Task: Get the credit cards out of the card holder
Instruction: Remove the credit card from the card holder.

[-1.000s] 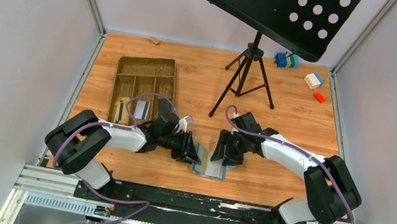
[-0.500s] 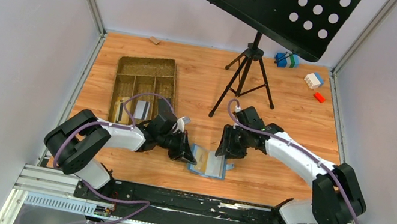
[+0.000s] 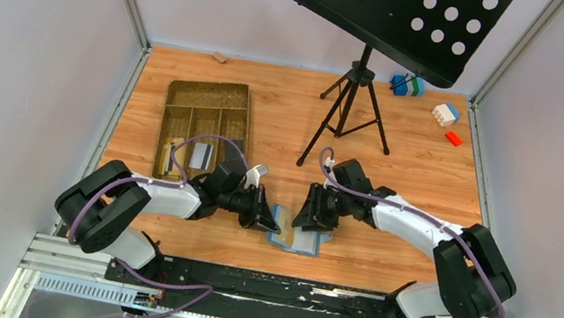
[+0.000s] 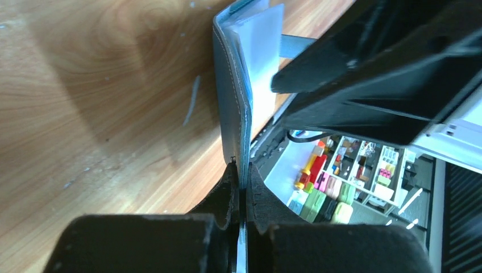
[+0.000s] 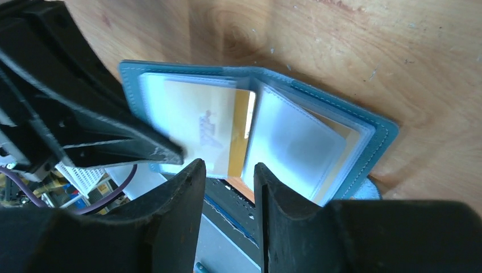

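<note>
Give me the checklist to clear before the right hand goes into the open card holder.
1. Left hand clamped on the cover edge of the card holder: ok.
2. Card holder lying open, clear pockets facing up: ok.
3. Right hand with jaws apart, gripping nothing: ok.
4. Right hand poised over the tan sheet inside the holder: ok.
5. Right hand fingertips touching the holder: cannot tell.
6. Tan sheet is one of the cards to pull: cannot tell; only a faint mark shows on it.
</note>
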Available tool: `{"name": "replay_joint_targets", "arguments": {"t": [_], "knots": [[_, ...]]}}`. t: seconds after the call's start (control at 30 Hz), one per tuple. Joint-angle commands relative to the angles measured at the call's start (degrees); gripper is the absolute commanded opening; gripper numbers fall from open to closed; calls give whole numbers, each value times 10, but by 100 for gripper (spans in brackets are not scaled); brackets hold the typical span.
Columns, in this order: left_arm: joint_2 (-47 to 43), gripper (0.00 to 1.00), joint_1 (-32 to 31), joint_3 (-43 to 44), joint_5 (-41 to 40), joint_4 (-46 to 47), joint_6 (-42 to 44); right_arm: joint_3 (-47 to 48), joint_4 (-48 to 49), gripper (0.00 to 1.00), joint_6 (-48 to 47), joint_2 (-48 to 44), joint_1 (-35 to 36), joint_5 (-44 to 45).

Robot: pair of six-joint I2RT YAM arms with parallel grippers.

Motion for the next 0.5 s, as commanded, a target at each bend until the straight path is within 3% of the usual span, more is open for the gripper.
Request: {"name": "replay_joint_targets", "arguments": {"t": [0.0,0.47], "knots": [[-33,0,7,4,25,54,-33,-25,62,38,28,1,0,-24],[0,0,16,-3,70,234,-169,-114,179,41,105,-122,-35,-83]]}}
